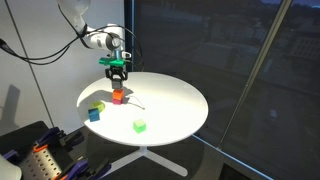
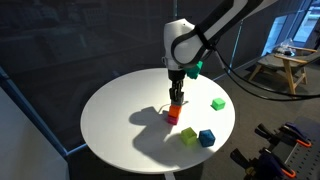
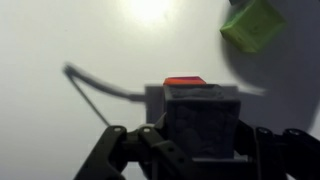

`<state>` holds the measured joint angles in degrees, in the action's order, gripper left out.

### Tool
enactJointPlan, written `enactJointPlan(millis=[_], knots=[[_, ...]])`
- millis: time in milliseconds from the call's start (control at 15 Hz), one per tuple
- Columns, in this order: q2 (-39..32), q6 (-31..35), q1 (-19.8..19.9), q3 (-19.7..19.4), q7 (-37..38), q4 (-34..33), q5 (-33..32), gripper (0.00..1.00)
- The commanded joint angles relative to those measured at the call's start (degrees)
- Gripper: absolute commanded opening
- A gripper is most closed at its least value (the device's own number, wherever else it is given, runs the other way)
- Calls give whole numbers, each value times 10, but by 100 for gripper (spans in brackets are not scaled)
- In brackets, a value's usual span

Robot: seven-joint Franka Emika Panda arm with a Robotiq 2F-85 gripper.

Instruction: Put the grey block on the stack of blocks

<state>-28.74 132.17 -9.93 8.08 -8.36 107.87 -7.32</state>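
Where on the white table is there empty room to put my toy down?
The big bare side of the table, beyond the stack of blocks and away from the cubes, is free. Crowded: around the gripper holding the grey block at the stack, and by the yellow cube, blue cube, green cube.

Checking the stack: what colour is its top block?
The top block is orange, clearest in the exterior views.

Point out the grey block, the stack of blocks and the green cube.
grey block (image 3: 205, 122): wrist view, on its near face.
stack of blocks (image 1: 118, 97): an exterior view, on its side.
green cube (image 2: 218, 103): an exterior view, on its top face.
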Motion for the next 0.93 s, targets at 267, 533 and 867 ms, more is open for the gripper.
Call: enactJointPlan(millis=[267,533,867], knots=[[-9,-11,-3,1,-10,-15,-5,23],[-10,-11,-3,1,-10,-16,-5,23],[-13,-11,-3,1,-10,-16,-4,23]])
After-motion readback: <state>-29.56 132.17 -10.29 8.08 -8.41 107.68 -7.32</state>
